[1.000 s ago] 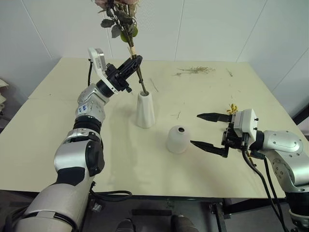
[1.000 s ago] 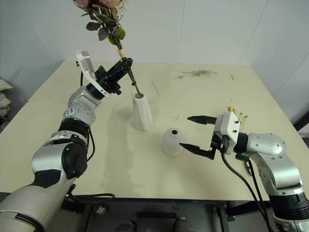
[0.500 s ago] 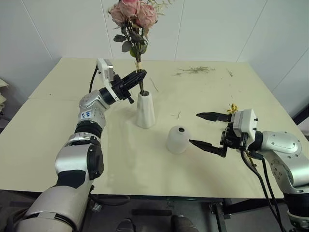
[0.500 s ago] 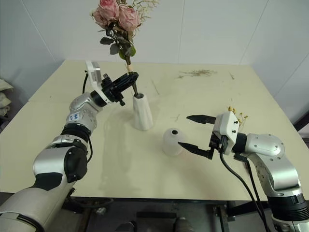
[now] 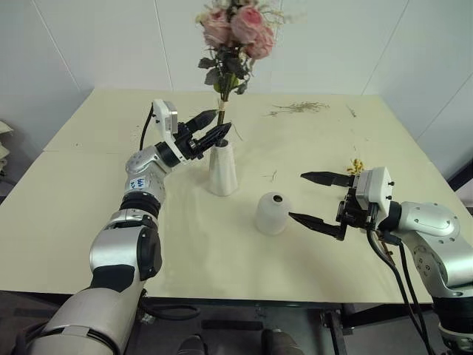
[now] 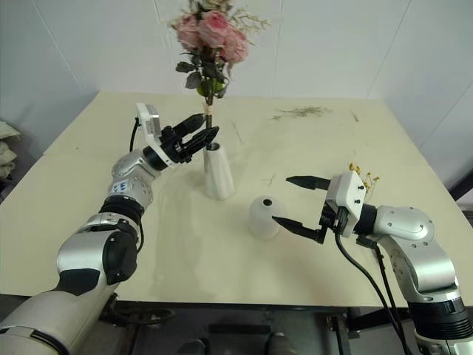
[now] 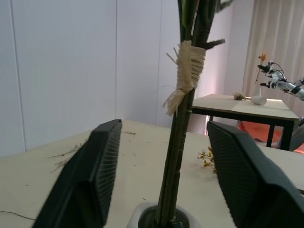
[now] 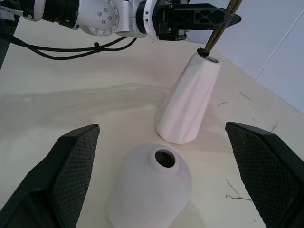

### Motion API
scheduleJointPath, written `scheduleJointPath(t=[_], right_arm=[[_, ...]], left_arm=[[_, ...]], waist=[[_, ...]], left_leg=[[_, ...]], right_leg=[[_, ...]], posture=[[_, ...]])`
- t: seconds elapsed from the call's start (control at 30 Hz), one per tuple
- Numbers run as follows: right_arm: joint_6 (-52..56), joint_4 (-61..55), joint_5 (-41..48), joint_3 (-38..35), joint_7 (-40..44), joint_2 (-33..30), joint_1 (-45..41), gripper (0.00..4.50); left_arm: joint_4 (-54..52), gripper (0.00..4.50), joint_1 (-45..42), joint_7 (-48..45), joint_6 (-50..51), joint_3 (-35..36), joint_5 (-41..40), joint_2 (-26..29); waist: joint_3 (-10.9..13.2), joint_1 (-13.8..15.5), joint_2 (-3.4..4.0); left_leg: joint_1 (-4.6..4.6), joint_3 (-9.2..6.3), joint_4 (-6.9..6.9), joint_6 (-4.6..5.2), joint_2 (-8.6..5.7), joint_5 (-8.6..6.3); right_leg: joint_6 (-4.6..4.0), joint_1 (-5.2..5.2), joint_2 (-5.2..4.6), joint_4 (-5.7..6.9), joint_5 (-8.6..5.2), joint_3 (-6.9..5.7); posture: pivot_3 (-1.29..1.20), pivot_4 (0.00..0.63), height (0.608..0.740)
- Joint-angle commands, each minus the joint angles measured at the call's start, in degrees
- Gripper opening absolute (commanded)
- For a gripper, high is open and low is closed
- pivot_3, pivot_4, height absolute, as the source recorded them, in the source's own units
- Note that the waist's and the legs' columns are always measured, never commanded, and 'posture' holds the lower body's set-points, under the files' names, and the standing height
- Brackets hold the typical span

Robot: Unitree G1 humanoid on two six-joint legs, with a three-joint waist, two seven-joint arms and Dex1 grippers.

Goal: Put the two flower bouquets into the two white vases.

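The large bouquet of pink roses (image 5: 240, 26) stands with its stems in the tall white cone vase (image 5: 222, 166), leaning slightly right. My left gripper (image 5: 211, 127) is open at the vase's mouth, one finger on each side of the twine-wrapped stems (image 7: 183, 109), not touching them. The short dome vase (image 5: 273, 213) stands to the right and nearer, its top hole (image 8: 165, 157) empty. My right gripper (image 5: 318, 200) is open just right of it, fingers (image 8: 66, 166) pointing at it. The small yellow bouquet (image 5: 357, 164) lies on the table behind my right wrist.
Loose dried sprigs (image 5: 299, 108) lie scattered at the far right of the pale table (image 5: 74, 192), with a few strands (image 5: 270, 176) between the vases. A white wall stands behind the table's far edge.
The rose bouquet came down into the tall vase and swung upright. My left gripper sank with it and opened, letting the stems go. The right arm stayed still.
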Motion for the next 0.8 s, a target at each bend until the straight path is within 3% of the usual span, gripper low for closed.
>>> scheduleJointPath(t=[0.03, 0.07, 0.47, 0.8], right_arm=[[-0.4, -2.3, 0.7, -1.4, -0.4, 0.2, -0.2, 4.5], [-0.4, -2.2, 0.6, -1.3, -0.4, 0.3, -0.2, 4.5], [-0.8, -1.7, 0.0, -0.7, -0.4, 1.3, -0.6, 4.5], [-1.0, -1.5, -0.7, -0.4, -0.4, 2.4, -0.7, 4.5]], left_arm=[[-0.4, 4.26, -1.2, 1.0, -1.4, 1.1, -0.7, 0.2], [-0.3, 4.47, -1.4, 1.3, -1.2, 1.3, -0.9, 0.3], [-0.3, 4.47, -1.5, 1.5, -0.4, 1.8, -0.6, 0.8], [-0.9, 4.47, -2.2, -3.8, 3.1, 0.5, 0.0, 2.4]], waist=[[0.0, 0.0, 0.0], [0.0, 0.0, 0.0], [0.0, 0.0, 0.0], [0.0, 0.0, 0.0]], left_leg=[[0.0, 0.0, 0.0, 0.0, 0.0, 0.0], [0.0, 0.0, 0.0, 0.0, 0.0, 0.0], [0.0, 0.0, 0.01, 0.0, 0.0, 0.0], [0.0, 0.0, 0.0, 0.0, 0.0, 0.0]], right_leg=[[0.0, 0.0, 0.0, 0.0, 0.0, 0.0], [0.0, 0.0, 0.0, 0.0, 0.0, 0.0], [0.0, 0.0, 0.0, 0.01, 0.0, 0.0], [0.0, 0.0, 0.0, 0.01, 0.0, 0.0]], posture=[[0.0, 0.15, 0.74], [0.0, 0.15, 0.74], [0.0, 0.15, 0.74], [0.0, 0.15, 0.74]])
